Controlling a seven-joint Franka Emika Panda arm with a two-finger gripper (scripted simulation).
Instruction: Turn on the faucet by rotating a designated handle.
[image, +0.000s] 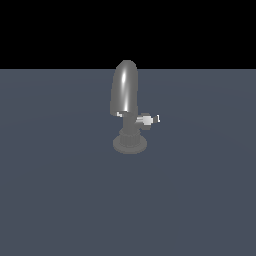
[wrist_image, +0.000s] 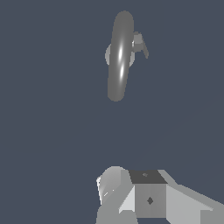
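1. Exterior view: we see the faucet (image: 128, 107) standing upright on a flat grey floor (image: 55, 200), roughly mid-frame. Its tall rounded spout (image: 124, 87) rises above a short stem and a round ringed base (image: 130, 143).
2. Exterior view: the handle (image: 148, 119) sticks out sideways from the stem toward the exterior view's right, a small silver stub with a thin white tip. It points about level. We cannot tell from this alone whether it has been turned at all.
3. Exterior view: no arm or gripper shows here. Nothing touches the faucet.
4. Wrist view: we look down on the faucet from above. The spout (wrist_image: 119, 57) reads as a long glossy oval, with the handle (wrist_image: 140, 44) poking out beside it.
5. Wrist view: part of the gripper (wrist_image: 131, 194) fills the near edge of the frame, light grey blocks with a dark panel. The fingertips are out of frame, so we cannot tell whether the jaws stand wide or narrow. It holds nothing that we can see.
6. Wrist view: the gripper sits well apart from the faucet, bare floor (wrist_image: 52, 131) between them.
7. Progress, as we judge it: nothing of the task looks done. What remains is the whole job: approach the handle, make contact with the stub rather than the spout, and rotate it.
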